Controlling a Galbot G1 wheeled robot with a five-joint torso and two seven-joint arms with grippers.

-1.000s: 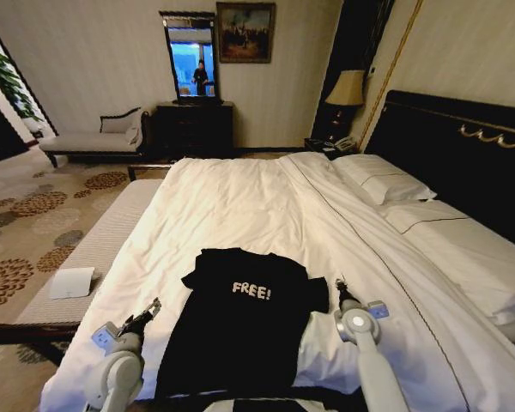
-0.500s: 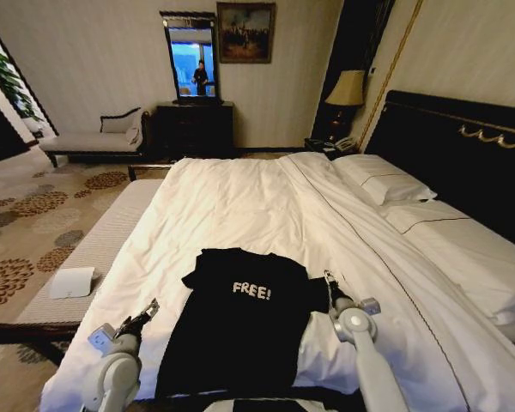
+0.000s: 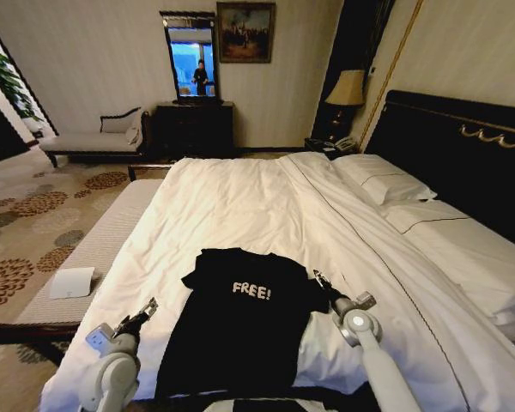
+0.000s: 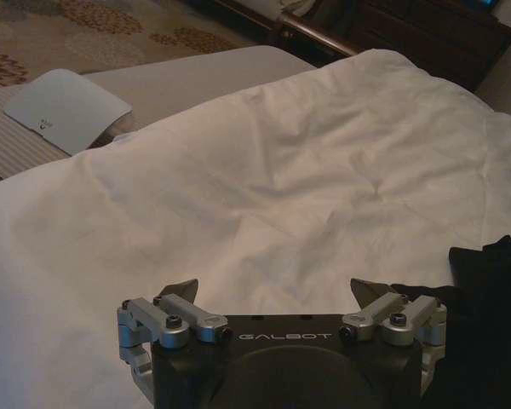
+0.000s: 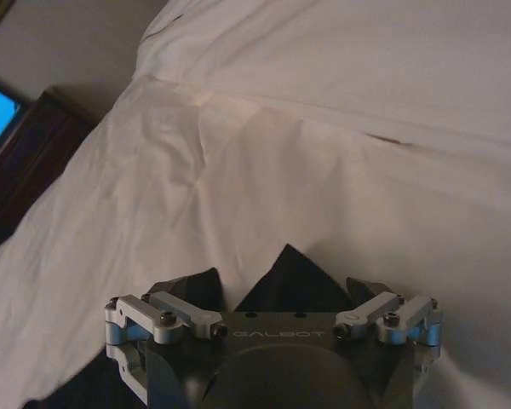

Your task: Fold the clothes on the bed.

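T-shirt (image 3: 240, 322) on bed (image 3: 240, 206), between grippers

A black short-sleeved T-shirt (image 3: 240, 326) lies spread flat, chest side up, near the foot end of the bed (image 3: 240, 206), with its collar toward the far side and its hem toward the near edge. White "FREE!" lettering runs across the chest. Both sleeves are spread outward, and the body runs down in a long, slightly rumpled rectangle. The bed is large, covered with a white, softly creased duvet that the shirt rests on. White pillows sit at its right end against a dark wooden headboard. The shirt is small against the wide white surface.
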